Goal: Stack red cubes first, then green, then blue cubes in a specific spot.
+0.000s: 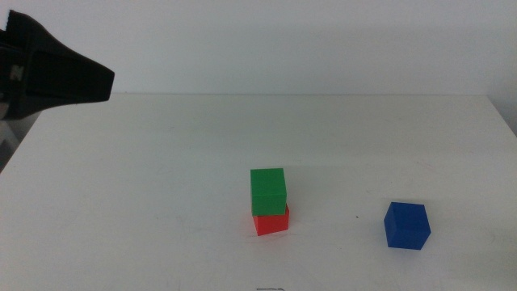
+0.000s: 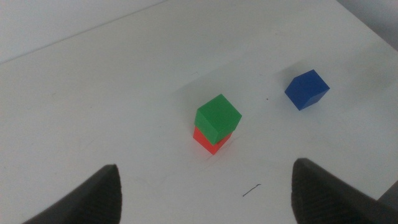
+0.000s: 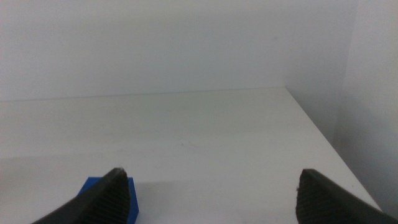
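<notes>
The green cube [image 1: 268, 191] sits on top of the red cube [image 1: 271, 219], the two forming a short stack on the white table [image 1: 161, 202]. The green one is turned a little against the red one, so that a red corner and edge show beneath it; the left wrist view shows the same slight twist, green [image 2: 217, 116] over red [image 2: 210, 142]. The blue cube [image 1: 406, 225] lies alone on the table, well apart from the stack, on the side the right arm comes from and about level with the stack's base. It rests flat and touches nothing else.

The left gripper [image 2: 205, 190] hangs above the table, back from the stack, with both cubes of the stack and the blue cube [image 2: 306, 89] in its view. Its jaws are spread wide and hold nothing. In the middle view a dark part of the left arm [image 1: 56, 73] shows far from the stack, toward the table's far left corner.

The right gripper [image 3: 211, 193] has its jaws wide apart as well, with nothing between them. The blue cube [image 3: 99, 198] shows just beside one jaw, partly hidden by it; whether it touches that jaw I cannot tell, though it seems to lie outside the gap.
</notes>
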Controlling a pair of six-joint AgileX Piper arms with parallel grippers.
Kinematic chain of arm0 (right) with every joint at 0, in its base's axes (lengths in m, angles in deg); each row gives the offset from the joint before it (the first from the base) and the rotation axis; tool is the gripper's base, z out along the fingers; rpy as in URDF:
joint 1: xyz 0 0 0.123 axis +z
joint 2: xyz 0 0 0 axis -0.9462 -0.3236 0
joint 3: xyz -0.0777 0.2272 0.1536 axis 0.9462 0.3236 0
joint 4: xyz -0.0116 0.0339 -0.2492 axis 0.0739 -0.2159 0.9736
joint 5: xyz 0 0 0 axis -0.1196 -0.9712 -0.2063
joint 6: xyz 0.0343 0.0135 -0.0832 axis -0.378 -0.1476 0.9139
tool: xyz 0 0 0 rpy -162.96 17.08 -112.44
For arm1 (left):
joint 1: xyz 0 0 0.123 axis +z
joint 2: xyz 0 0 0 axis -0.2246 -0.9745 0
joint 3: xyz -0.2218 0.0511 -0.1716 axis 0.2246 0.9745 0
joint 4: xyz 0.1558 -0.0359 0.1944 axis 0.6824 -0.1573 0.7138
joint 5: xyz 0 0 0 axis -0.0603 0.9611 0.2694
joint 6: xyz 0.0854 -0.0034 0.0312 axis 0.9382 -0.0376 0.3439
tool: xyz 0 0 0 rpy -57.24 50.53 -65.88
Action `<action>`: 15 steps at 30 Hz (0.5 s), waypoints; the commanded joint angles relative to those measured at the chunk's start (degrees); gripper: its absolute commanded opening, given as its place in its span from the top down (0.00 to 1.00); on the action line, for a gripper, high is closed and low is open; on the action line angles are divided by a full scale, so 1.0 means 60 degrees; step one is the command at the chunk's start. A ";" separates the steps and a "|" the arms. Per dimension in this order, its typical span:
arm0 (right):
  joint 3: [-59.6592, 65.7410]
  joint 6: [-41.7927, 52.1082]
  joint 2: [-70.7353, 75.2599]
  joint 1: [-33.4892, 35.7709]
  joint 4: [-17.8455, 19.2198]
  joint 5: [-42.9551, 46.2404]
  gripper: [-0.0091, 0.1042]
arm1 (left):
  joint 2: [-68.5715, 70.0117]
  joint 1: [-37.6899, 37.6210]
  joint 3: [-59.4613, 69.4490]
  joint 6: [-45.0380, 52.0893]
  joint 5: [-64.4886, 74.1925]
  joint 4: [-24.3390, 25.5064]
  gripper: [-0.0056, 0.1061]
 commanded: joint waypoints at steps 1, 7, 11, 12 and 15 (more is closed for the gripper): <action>-0.0208 0.0126 0.0149 -0.0011 0.0184 0.1193 0.09 | 0.0099 -0.0012 -0.0194 -0.0006 -0.0458 -0.0385 0.11; -0.0790 -0.0480 -0.0171 0.0000 -0.0585 0.2670 0.09 | 0.0099 -0.0012 -0.0194 -0.0006 -0.0458 -0.0385 0.11; -0.2877 -0.0643 -0.1885 0.0000 -0.0931 -0.0484 0.09 | 0.0099 -0.0012 -0.0194 -0.0006 -0.0458 -0.0385 0.11; -0.3593 -0.0548 -0.2563 0.0000 -0.0940 -0.1309 0.09 | 0.0099 -0.0012 -0.0194 -0.0006 -0.0458 -0.0385 0.11; -0.5850 -0.0082 -0.4677 0.0000 -0.1157 -0.4037 0.09 | 0.0099 -0.0012 -0.0194 -0.0006 -0.0458 -0.0385 0.11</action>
